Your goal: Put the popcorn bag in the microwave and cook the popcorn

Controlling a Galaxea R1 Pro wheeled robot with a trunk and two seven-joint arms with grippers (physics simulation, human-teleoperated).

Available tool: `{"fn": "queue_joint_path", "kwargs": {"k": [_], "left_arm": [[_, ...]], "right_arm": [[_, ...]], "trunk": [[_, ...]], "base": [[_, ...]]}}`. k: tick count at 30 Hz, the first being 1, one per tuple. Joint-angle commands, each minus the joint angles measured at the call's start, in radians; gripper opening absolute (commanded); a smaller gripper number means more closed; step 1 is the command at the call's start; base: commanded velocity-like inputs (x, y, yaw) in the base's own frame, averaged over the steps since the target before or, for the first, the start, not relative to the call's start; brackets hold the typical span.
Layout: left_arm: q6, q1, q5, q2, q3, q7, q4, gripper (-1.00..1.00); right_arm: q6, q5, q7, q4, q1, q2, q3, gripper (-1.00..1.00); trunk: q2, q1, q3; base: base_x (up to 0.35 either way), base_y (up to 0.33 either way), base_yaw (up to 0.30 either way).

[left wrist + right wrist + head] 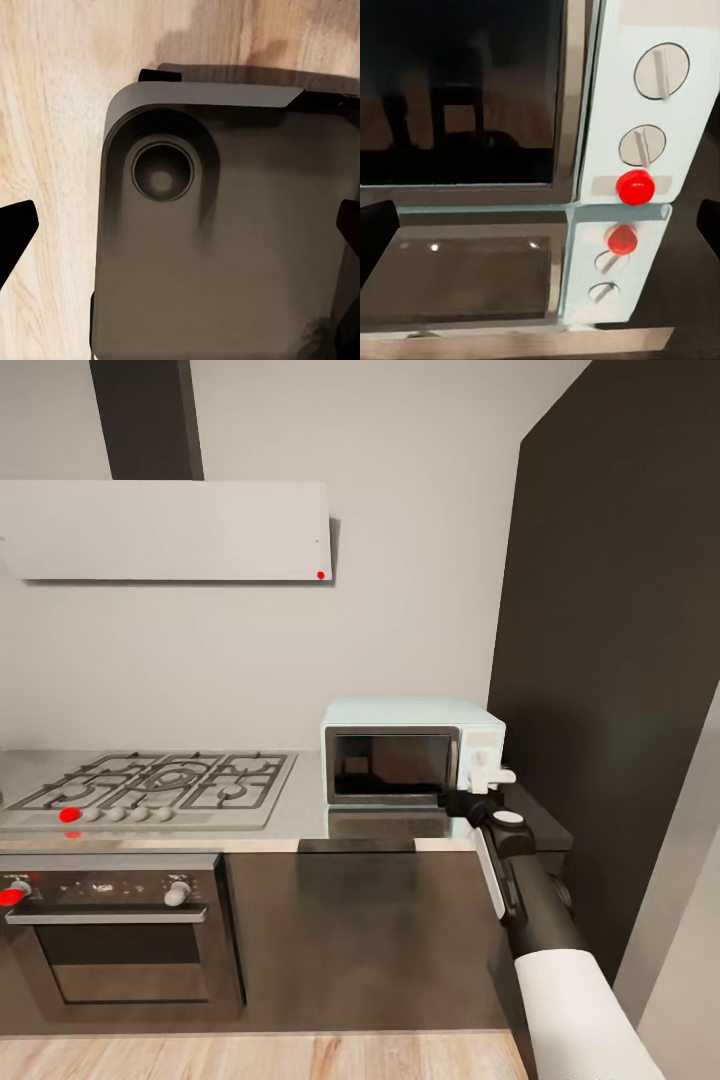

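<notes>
The microwave stands on the steel desk, at its right end, close to a tall dark panel and against the pale back wall. Its dark glass door is closed, and through the glass I cannot tell what is inside; only dim reflections show. In the right wrist view the control panel of the microwave carries two white knobs and a round red light below them. I can read no brand, label or writing on it. The shiny desk mirrors the door and the panel below the microwave.

The right gripper is just in front of the control panel, at the height of the knobs. Its dark fingertips appear far apart at both sides of the wrist view, so it is spread and grasps nothing. Whether it touches the panel, I cannot tell.

To the left on the desk is a gas hob with grey grates, and a free strip of steel lies between it and the microwave. Under the hob is a built-in oven, cut off at the left edge. A white hood hangs above.

The left gripper points down at a grey robot part over the wooden floor; its dark tips sit wide apart, released.
</notes>
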Motion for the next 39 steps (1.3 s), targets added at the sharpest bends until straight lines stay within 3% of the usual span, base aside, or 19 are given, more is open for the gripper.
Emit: {"fn": "queue_joint_path", "kwargs": {"k": [1,32,39], "left_arm": [[-0.001,0.0,0.01,0.0,-0.001,0.001,-0.001,1.0],[-0.001,0.002,0.014,0.003,-0.001,-0.002,-0.004,1.0],[-0.001,0.003,0.016,0.001,0.001,-0.003,-0.015,1.0]], "right_arm": [[0.004,0.007,0.001,0.004,-0.001,0.001,-0.003,1.0],[-0.042,0.013,0.002,0.065,-0.001,0.004,-0.019,1.0],[-0.044,0.01,0.008,0.067,-0.001,-0.008,-0.02,1.0]], "trunk": [[-0.001,0.0,-0.001],[-0.001,0.0,-0.001],[-0.001,0.0,-0.001]], "base": [[0.0,0.0,0.0],[0.099,-0.042,0.0],[0.0,0.0,0.0]]}}
